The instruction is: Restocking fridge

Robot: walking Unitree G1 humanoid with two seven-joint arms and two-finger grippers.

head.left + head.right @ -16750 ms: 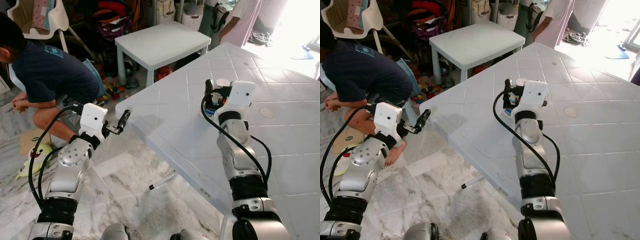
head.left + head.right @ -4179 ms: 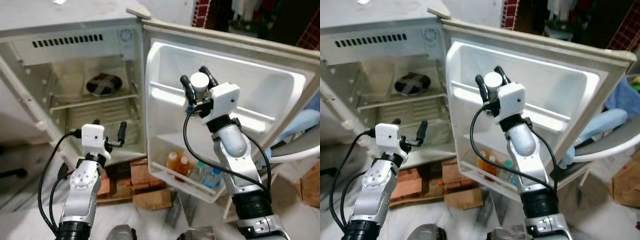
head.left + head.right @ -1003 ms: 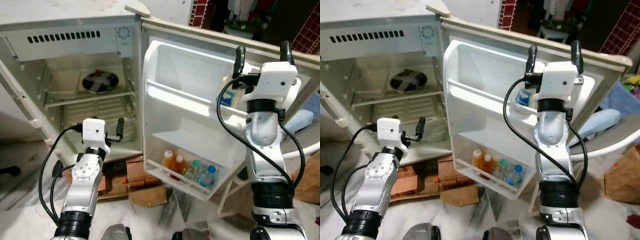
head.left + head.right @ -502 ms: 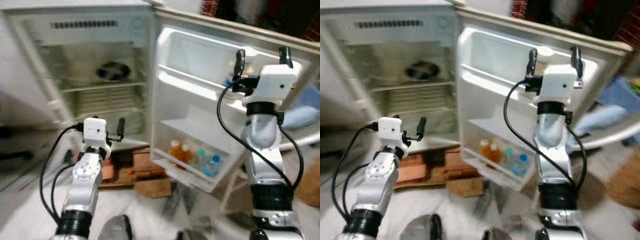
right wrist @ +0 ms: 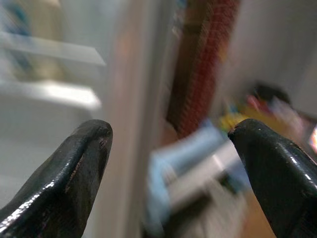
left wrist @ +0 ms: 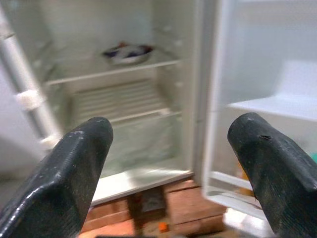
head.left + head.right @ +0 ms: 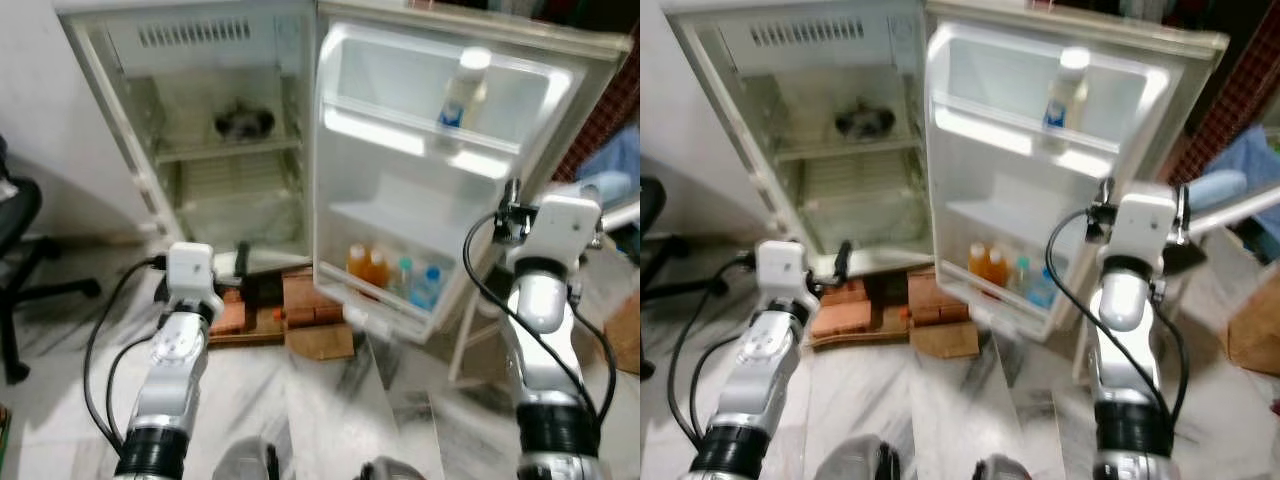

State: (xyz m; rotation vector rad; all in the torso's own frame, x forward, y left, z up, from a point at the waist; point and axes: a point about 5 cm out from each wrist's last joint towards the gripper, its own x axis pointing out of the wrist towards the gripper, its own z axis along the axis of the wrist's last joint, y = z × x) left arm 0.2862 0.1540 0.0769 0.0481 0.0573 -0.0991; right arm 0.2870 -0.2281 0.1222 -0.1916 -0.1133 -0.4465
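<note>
The white-capped clear bottle with a blue label stands on the upper shelf of the open white fridge door, well above the right gripper — fingers spread wide, holding nothing. The left gripper is likewise wide open and empty. Small bottles, perhaps juice, fill the bottom door rack; marble floor below.

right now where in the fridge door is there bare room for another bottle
The top door shelf is bare to the left of the white bottle. The middle door shelf is bare all along. The bottom door rack is crowded: two orange bottles and two clear bottles stand side by side.
</note>
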